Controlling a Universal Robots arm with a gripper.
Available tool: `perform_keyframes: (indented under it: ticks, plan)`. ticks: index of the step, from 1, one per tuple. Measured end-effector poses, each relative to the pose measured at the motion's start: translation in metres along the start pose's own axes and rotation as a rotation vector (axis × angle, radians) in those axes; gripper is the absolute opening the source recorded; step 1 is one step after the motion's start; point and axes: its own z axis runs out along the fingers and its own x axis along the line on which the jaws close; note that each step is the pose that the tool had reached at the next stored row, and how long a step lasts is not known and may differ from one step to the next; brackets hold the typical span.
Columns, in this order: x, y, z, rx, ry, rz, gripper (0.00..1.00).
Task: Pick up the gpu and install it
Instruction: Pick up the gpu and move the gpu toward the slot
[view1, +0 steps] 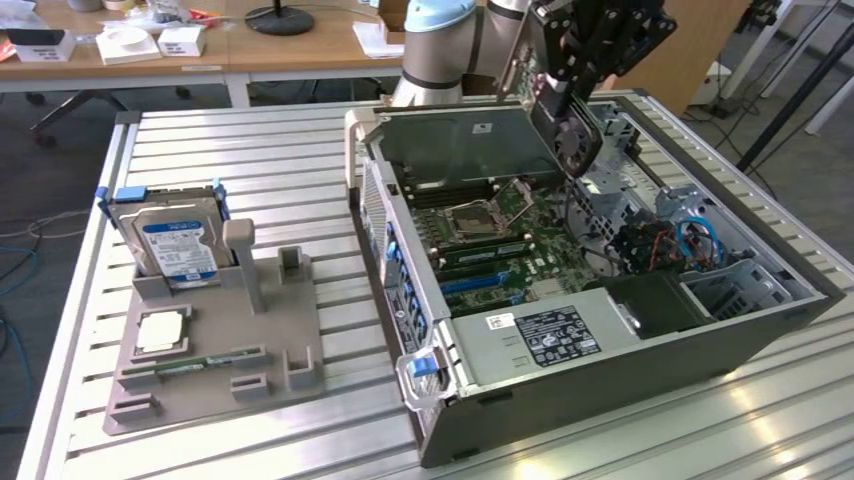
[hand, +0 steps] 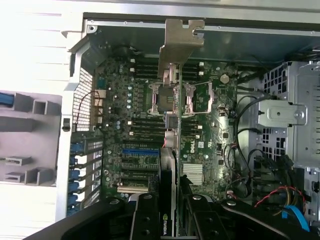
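My gripper (view1: 571, 88) is clenched on the gpu (view1: 571, 135). The card hangs on edge in the upper right of the exterior view, above the open computer case (view1: 627, 400) and its motherboard (view1: 494, 235). Its silvery bracket (hand: 182, 40) sits at the end away from my fingers (hand: 145, 220).

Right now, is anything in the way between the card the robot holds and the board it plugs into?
Nothing visible blocks it. The end effector holds the gpu edge-on above the open case, with the motherboard uncovered beneath. The cables lie aside, near the drive cage.
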Motion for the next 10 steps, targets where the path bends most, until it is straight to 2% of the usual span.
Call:
perform_keyframes:
  ticks: [3,10]
  plan:
    - [0.000,0.0004,0.0040,0.0003,-0.0048,-0.022,0.26]
    - [0.000,0.0001,0.0164,0.0015,-0.0029,-0.070,0.26]
